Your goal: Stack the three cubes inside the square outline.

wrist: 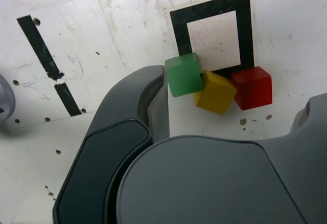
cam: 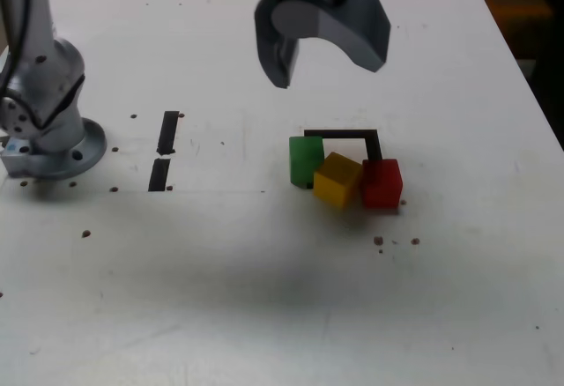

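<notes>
Three cubes sit in a row on the white table, touching each other: a green cube (cam: 306, 159) (wrist: 184, 74), a yellow cube (cam: 337, 179) (wrist: 216, 92) and a red cube (cam: 382, 183) (wrist: 252, 87). They lie along the near side of the square outline (cam: 374, 144) (wrist: 246, 29), resting on its black tape; its white centre is bare. My gripper (cam: 324, 70) hangs high above the table, behind the cubes, jaws wide open and empty. In the wrist view one finger (wrist: 153, 98) shows beside the green cube.
Two short black tape strips (cam: 164, 151) (wrist: 48, 65) lie at the exterior view's left of the cubes. The arm's grey base (cam: 44, 104) stands at the far left. Small dark specks dot the table surface (cam: 264, 298).
</notes>
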You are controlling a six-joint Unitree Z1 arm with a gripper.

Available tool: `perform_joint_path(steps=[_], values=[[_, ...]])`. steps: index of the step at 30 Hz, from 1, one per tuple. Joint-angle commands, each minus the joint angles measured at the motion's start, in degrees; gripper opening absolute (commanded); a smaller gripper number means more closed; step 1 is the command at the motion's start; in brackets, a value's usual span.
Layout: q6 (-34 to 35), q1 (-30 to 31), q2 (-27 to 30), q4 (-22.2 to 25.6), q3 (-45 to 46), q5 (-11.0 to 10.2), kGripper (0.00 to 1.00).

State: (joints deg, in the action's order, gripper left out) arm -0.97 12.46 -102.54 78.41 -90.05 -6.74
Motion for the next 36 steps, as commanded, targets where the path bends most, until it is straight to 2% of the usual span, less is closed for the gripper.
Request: perform_joint_path(steps=[1,8,22,36], values=[[-0.7,-0.1,-1.3,0.1,-1.4,-0.3,0.95],[-3.0,-1.9,-5.8,-0.4,-3.7,1.5,0.95],[-4.6,-3.1,-10.7,-3.0,-6.1,1.5,0.95],[-4.7,-3.3,-16.9,-6.5,-6.0,4.2,0.95]])
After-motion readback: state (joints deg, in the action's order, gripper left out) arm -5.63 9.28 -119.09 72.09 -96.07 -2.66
